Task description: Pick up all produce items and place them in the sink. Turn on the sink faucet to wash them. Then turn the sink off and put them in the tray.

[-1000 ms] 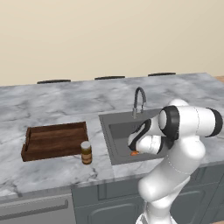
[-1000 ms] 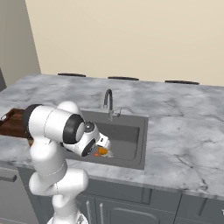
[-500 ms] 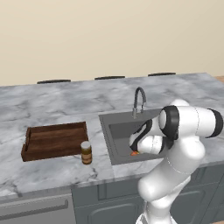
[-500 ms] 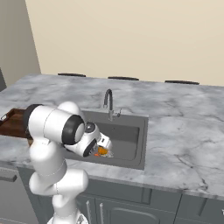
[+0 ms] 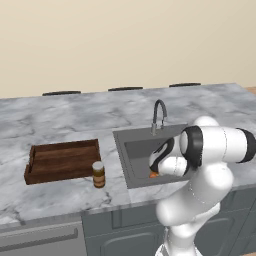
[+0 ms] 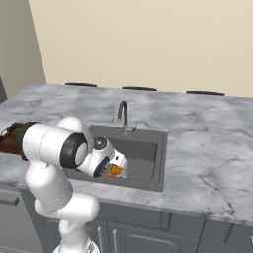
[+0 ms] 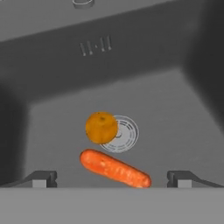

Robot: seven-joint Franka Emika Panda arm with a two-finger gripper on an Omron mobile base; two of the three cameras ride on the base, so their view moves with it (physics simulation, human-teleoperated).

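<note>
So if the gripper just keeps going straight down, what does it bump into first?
Probably the orange. It lies on the sink floor by the drain, nearer the gripper's downward path than the carrot. Depth is hard to judge here.

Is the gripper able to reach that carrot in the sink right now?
Probably yes: the gripper is open and the carrot lies bare on the sink floor; the orange sits just beside.

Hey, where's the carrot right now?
The carrot lies on the floor of the sink, in the hand view just below the round orange fruit and the silver drain, between the open claw tips.
</note>
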